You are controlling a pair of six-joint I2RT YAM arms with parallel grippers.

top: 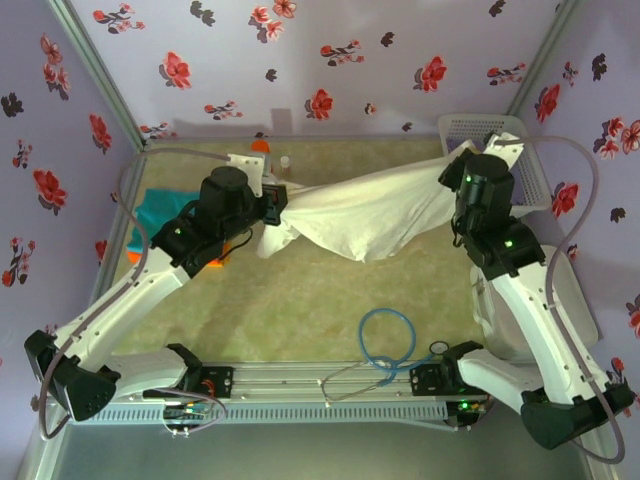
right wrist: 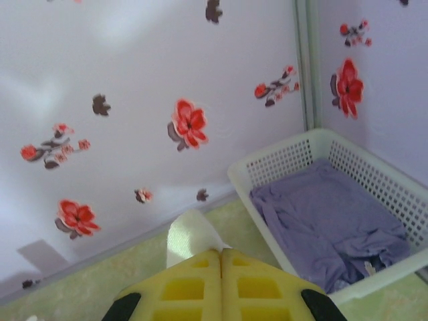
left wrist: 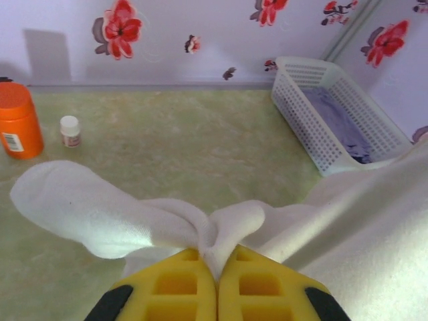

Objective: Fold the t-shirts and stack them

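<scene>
Flowered lilac walls enclose a pale green desk [top: 330, 310], where at far left a teal t-shirt [top: 160, 212] lies folded with an orange t-shirt [top: 132, 258] peeking out at its edge. The left tool [top: 272, 210] is clamped on one bunched end of the white t-shirt [top: 370, 215], which stretches in the air across to the right tool [top: 462, 168], pinched closed on its other end. By the look of it, this one has yet to be spread, folded and stacked.

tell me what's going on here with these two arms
The white t-shirt hangs stretched between the two arms over the table. The left end effector is shut on one bunched edge, and the right end effector on another near the white basket. A teal shirt lies on the table's left side.
</scene>
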